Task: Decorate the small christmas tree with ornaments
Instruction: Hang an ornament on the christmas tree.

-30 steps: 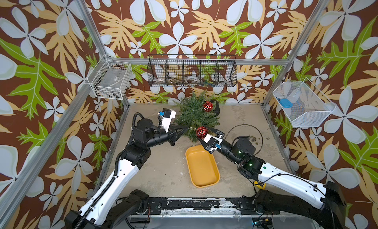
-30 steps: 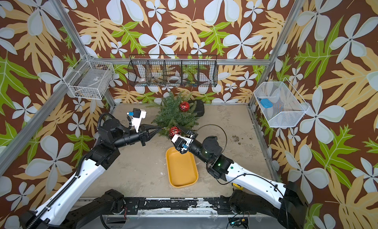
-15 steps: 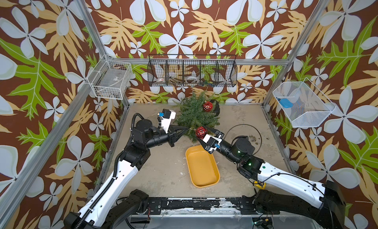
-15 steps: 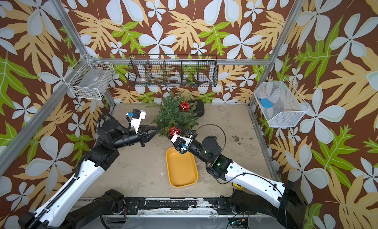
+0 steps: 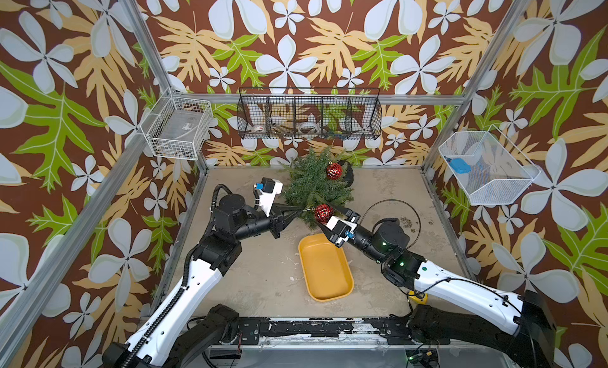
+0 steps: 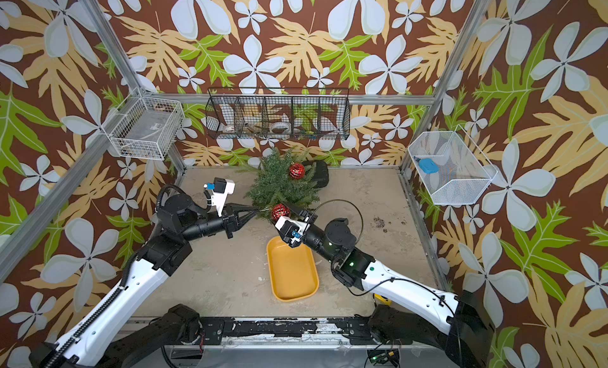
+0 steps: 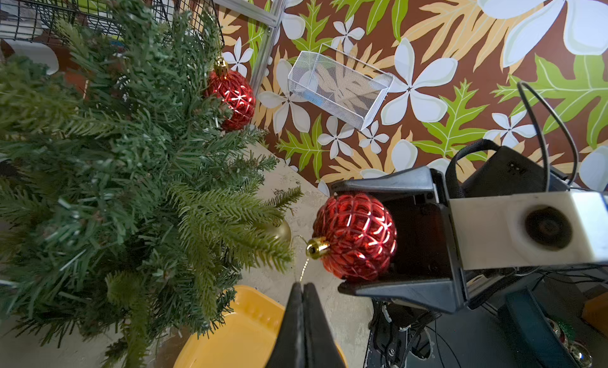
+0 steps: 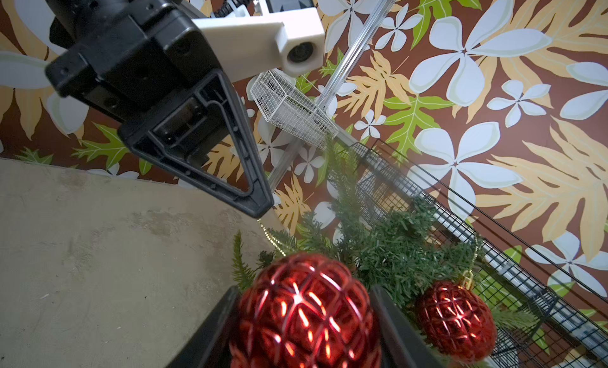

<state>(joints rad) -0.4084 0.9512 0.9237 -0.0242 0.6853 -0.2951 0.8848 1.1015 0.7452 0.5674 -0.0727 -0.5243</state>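
gold bauble (image 7: 282, 232) half behind needles of small christmas tree (image 7: 138, 159)

One small christmas tree (image 5: 312, 188) is resting on one table (image 5: 256, 277). Three ornaments are showing: one hung red ornament (image 5: 334, 171), one held red ornament (image 5: 324, 213) and one gold ornament (image 7: 282, 230) peeking through needles. One yellow tray (image 5: 325, 271) is lying nearby. Three wire baskets are hanging: one black basket (image 5: 309, 114), one white cage basket (image 5: 179, 127) and one white mesh basket (image 5: 487, 167). Two end effectors, left end effector (image 7: 302, 289) and right end effector (image 7: 337, 236), are reaching in.

Left arm (image 5: 197, 277), right arm (image 5: 460, 287): white lower links, black joints, black cable loops. Left gripper (image 7: 302, 286): black, triangular. Green LEDs on right arm.
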